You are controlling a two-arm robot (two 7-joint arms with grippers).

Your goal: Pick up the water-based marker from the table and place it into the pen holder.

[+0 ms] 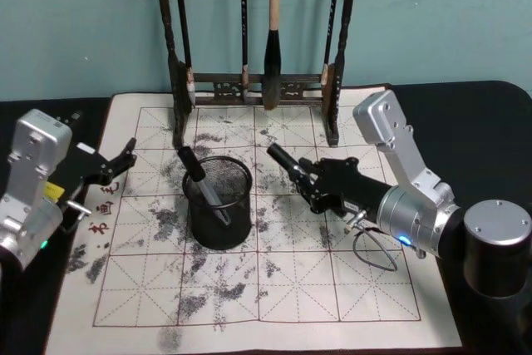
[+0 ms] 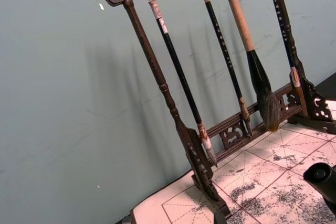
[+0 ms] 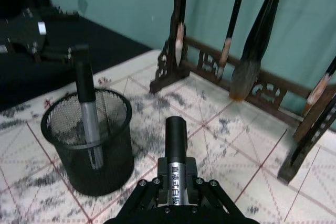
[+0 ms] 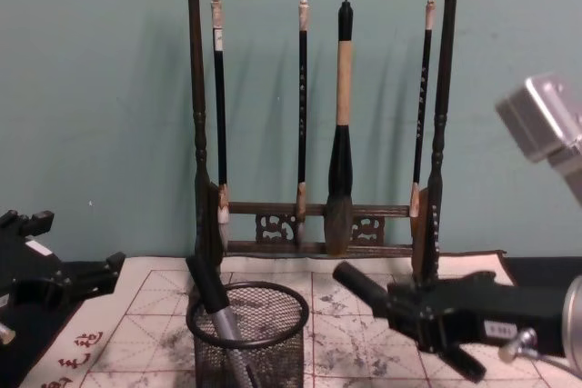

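A black water-based marker [image 1: 285, 161] [image 3: 175, 141] [image 4: 358, 284] is clamped in my right gripper [image 1: 312, 180] [image 3: 176, 184] [image 4: 411, 311]. It hangs above the mat, its capped end aimed at the pen holder [image 1: 220, 224] [image 3: 89, 153] [image 4: 250, 344], just to that cup's right. Inside the black mesh cup leans another marker [image 1: 198, 175] [image 3: 86, 94] [image 4: 209, 293] with a grey body and black cap. At the mat's left edge my left gripper [image 1: 112, 170] [image 3: 50, 51] [image 4: 64, 283] rests open, holding nothing.
A tall dark wooden brush rack [image 1: 258, 89] [image 2: 178, 124] [image 4: 318, 243] with several hanging brushes stands behind the cup at the mat's far edge. The ink-stained gridded mat [image 1: 291, 288] covers the dark table. A thin cable loop [image 1: 374, 257] hangs under the right wrist.
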